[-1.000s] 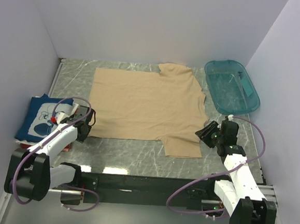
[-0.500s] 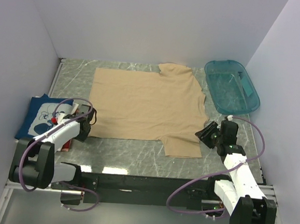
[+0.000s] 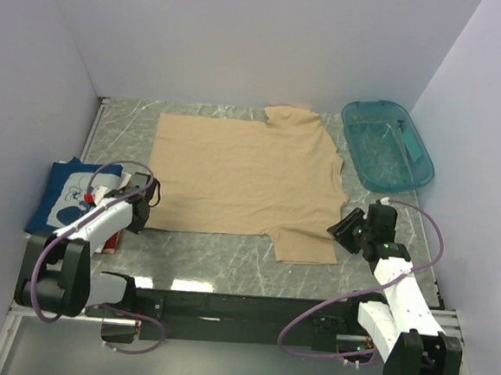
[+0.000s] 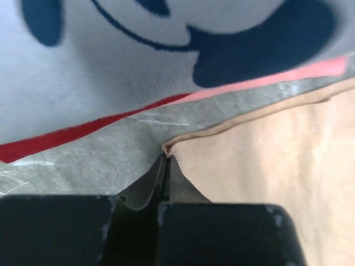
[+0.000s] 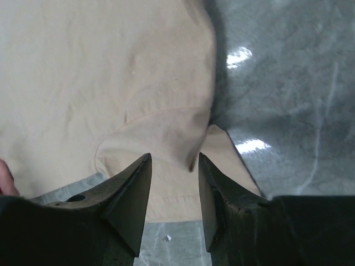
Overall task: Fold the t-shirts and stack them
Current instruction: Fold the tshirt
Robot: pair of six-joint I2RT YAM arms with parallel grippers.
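One tan t-shirt [image 3: 243, 174] is lying flat: left pincer [image 4: 166, 159] pressing together at hem corner, right pincer [image 5: 173, 163] gaping over sleeve (bite deep, lift evenly).

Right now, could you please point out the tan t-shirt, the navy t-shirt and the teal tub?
tan t-shirt [image 3: 242, 178]: top view, middle of its body.
navy t-shirt [image 3: 65, 206]: top view, its white print.
teal tub [image 3: 372, 103]: top view, its far rim.

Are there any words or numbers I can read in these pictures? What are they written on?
No text can be read anywhere.
Navy t-shirt: only a white cartoon print, no letters to make out.
Tan t-shirt: plain, nothing written.
Teal tub: a pale patch inside, too small to read.
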